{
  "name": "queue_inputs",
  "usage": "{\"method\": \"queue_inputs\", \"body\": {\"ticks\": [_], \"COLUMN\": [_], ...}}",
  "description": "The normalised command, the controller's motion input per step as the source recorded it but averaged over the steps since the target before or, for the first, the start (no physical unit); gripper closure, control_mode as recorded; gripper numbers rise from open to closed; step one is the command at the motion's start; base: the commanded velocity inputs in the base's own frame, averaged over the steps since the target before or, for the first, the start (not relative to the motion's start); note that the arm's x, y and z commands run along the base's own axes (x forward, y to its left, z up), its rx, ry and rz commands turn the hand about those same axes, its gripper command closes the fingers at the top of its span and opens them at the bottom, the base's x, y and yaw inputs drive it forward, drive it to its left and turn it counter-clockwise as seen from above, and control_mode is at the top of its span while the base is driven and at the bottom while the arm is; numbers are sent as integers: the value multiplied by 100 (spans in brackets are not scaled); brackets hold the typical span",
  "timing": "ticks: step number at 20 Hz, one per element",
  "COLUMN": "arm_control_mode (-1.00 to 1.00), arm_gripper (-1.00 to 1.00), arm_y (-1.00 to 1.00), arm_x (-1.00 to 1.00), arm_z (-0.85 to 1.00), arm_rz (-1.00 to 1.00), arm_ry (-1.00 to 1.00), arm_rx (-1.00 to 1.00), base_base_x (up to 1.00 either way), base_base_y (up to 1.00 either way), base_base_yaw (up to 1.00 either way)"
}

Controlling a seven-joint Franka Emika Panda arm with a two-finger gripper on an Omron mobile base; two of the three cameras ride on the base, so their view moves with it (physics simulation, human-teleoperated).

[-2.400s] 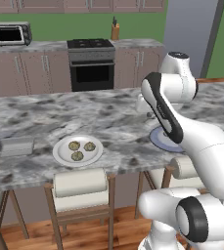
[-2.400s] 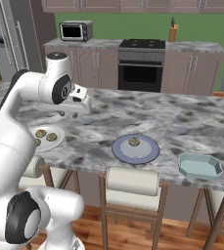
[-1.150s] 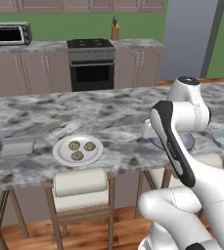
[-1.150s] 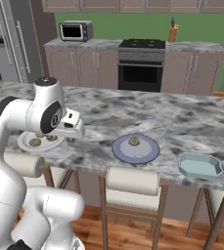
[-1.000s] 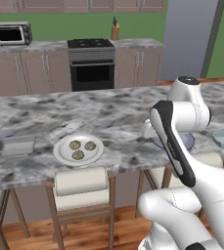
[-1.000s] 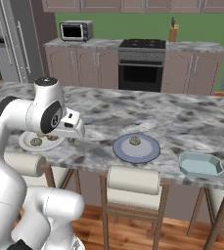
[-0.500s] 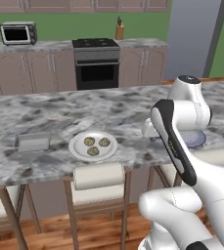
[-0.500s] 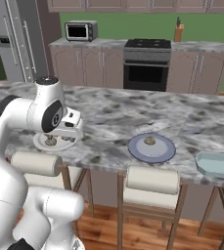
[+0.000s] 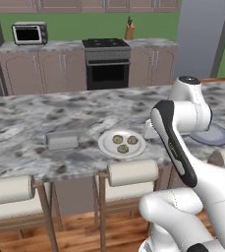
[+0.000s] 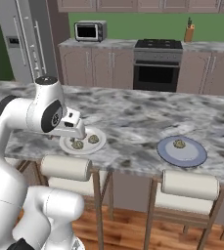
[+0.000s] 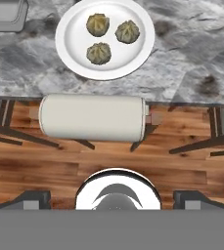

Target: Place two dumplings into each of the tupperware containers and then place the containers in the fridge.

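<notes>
Tall grey steel fridge (image 10: pixel 23 41) with long vertical bar handles stands at the back of the room, at 10 o'clock in the right base view, doors shut. Long grey-and-white marbled stone island counter (image 9: pixel 30 128) crosses the middle of both base views, with cushioned white-backed wooden stools (image 11: pixel 93 117) tucked along its near edge. Dark oven with black window (image 9: pixel 107 71) sits in the far cabinet run at 12 o'clock in the left base view; small silver microwave (image 9: pixel 29 33) on the worktop at 11 o'clock from it. Flat round white plate (image 11: pixel 69 41) lies near the counter's front edge, holding three lumpy tan-green dumplings (image 11: pixel 127 31), close together but not touching. Flat round blue-grey plate (image 10: pixel 194 157) lies at 3 o'clock from the white plate in the right base view, well apart, carrying one more dumpling (image 10: pixel 180 144). Shallow grey rectangular tupperware container (image 9: pixel 62 140) rests on the counter at 9 o'clock from the white plate in the left base view, near it, apart. Two-finger gripper (image 11: pixel 111 199) hangs above the stool just in front of the white plate, jaws spread wide, holding nothing.
</notes>
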Motion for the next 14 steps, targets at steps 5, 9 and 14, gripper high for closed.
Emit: {"method": "queue_inputs", "body": {"ticks": [5, 9, 14], "arm_control_mode": [100, 100, 100], "arm_gripper": [-100, -100, -100], "arm_y": [0, 0, 0], "arm_x": [0, 0, 0], "arm_z": [0, 0, 0], "arm_rz": [0, 0, 0], "arm_ry": [0, 0, 0], "arm_rx": [0, 0, 0], "base_base_x": [6, 19, 36], "base_base_y": [58, 47, 50], "base_base_yaw": [-1, -4, -4]}}
